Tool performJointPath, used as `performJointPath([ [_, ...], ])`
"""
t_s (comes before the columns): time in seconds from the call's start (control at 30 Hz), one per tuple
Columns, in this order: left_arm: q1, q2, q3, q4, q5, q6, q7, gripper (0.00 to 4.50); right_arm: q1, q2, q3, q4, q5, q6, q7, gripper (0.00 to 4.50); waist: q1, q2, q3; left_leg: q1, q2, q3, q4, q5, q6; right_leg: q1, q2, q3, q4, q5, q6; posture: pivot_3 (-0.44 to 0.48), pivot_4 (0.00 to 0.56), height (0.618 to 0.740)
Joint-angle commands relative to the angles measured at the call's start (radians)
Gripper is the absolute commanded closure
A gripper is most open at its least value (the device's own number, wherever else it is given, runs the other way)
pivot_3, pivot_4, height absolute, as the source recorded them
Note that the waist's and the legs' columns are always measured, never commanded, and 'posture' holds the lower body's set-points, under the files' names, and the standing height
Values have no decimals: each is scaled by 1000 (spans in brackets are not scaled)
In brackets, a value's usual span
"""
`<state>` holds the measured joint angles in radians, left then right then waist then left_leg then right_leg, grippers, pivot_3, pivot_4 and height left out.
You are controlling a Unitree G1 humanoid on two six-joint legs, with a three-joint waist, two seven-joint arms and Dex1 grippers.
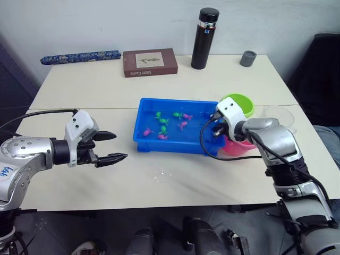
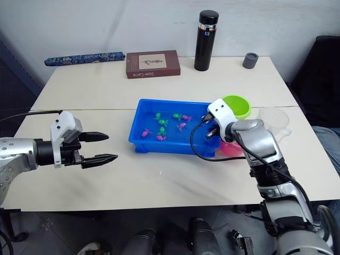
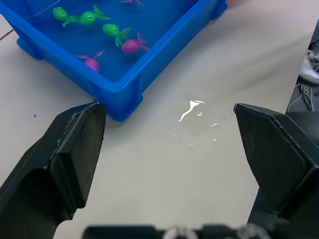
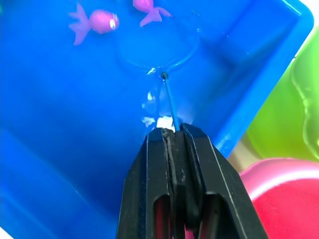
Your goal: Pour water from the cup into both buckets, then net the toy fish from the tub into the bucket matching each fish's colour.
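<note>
Both arms are clad in silver-grey metallic shells with black joints. A white housing is mounted behind each pair of black fingers, on the left gripper [image 1: 112,146] and the right gripper [image 4: 175,130]. Black cables are looped beside each wrist. Blue lettering is seen on the left forearm.

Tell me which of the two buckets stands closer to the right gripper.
The pink bucket: it sits right beside the right gripper, partly behind the arm. The green bucket stands farther back, toward the flask side.
</note>
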<state>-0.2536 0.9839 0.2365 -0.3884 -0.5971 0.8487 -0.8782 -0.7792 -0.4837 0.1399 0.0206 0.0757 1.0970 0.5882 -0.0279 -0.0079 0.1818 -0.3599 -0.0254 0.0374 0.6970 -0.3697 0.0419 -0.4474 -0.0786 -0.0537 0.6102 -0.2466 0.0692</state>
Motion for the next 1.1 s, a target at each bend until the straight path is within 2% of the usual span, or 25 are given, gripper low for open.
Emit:
performJointPath([
  [0.03,-14,8,21,-21,-7,-11,2,67,-22,44,-95,-6,37,-20,-51,4500,0,0,0,0,0,0,0,0,0,0,0,0,0,0,0,0,150,740],
  [0.27,-16,6,18,-18,-6,-16,3,67,2,55,-122,-20,76,-41,-59,4500,0,0,0,0,0,0,0,0,0,0,0,0,0,0,0,0,150,740],
  [0.67,-37,3,-5,5,1,-37,-5,67,86,-62,-118,-152,143,-49,17,4500,1,0,0,0,0,0,0,0,0,0,0,0,0,0,0,0,150,740],
  [0.9,-58,0,-26,25,6,-52,-14,67,147,-171,-115,-244,189,-42,90,4500,3,0,0,0,0,0,0,0,0,0,0,0,0,0,0,0,150,740],
  [1.1,-84,-17,-59,47,16,-72,-16,67,191,-304,-25,-269,115,-187,134,4500,4,0,0,0,0,0,0,0,0,0,0,0,-1,0,0,0,150,740],
])
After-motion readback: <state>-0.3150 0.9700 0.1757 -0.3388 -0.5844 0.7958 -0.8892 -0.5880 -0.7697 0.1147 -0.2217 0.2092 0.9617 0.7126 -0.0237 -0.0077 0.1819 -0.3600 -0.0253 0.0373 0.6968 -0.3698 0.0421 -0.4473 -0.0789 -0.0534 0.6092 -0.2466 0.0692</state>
